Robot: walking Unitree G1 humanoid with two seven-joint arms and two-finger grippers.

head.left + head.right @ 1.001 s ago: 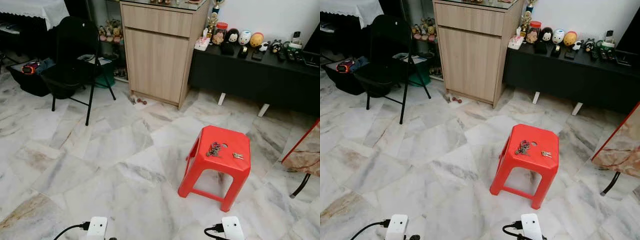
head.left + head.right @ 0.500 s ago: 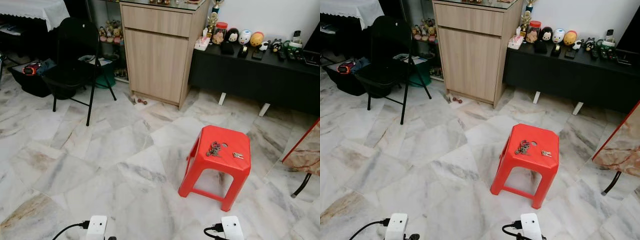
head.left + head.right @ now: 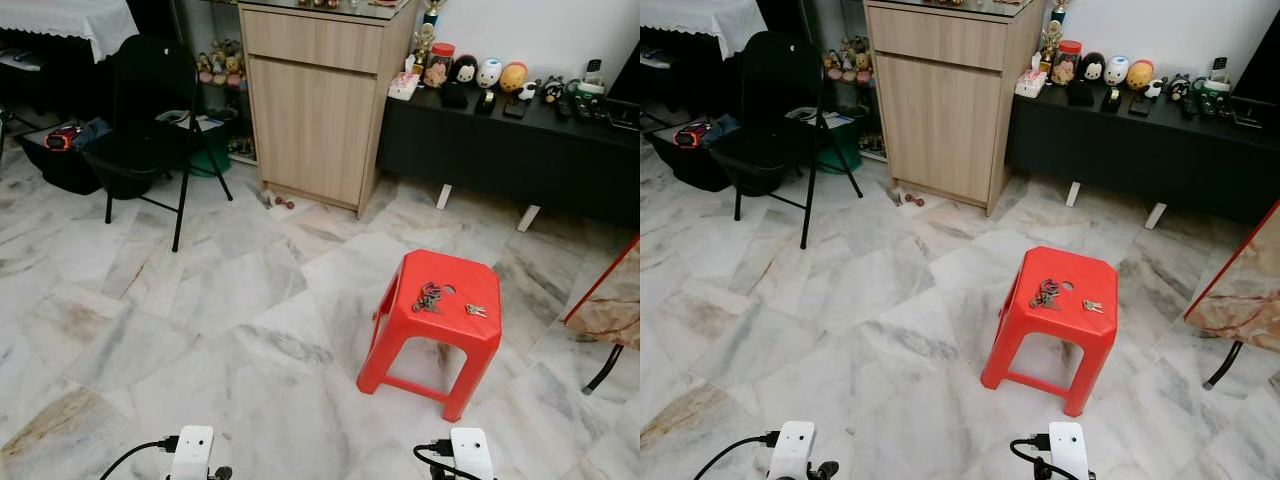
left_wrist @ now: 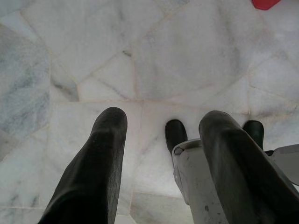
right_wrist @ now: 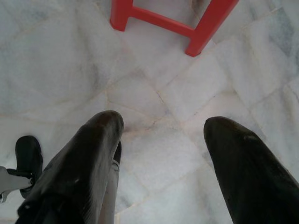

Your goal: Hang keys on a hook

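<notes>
A bunch of keys [image 3: 430, 296] lies on top of a red plastic stool [image 3: 447, 328], with a small separate key [image 3: 476, 311] just to its right. The stool stands on the marble floor, ahead of me and to the right. Both arms hang low at the bottom edge of the eye views. My left gripper [image 4: 163, 119] points down at bare floor tiles, fingers spread and holding nothing. My right gripper [image 5: 166, 121] is open as well, above the floor just short of the stool's legs [image 5: 205, 28].
A tall wooden cabinet [image 3: 320, 100] stands at the back. To its left is a black folding chair [image 3: 150, 110], to its right a low black sideboard [image 3: 510, 150] with figurines. A marble-topped table edge [image 3: 612, 300] juts in at the right.
The two wrists sit a little higher in the picture. The keys and the stool have not moved.
</notes>
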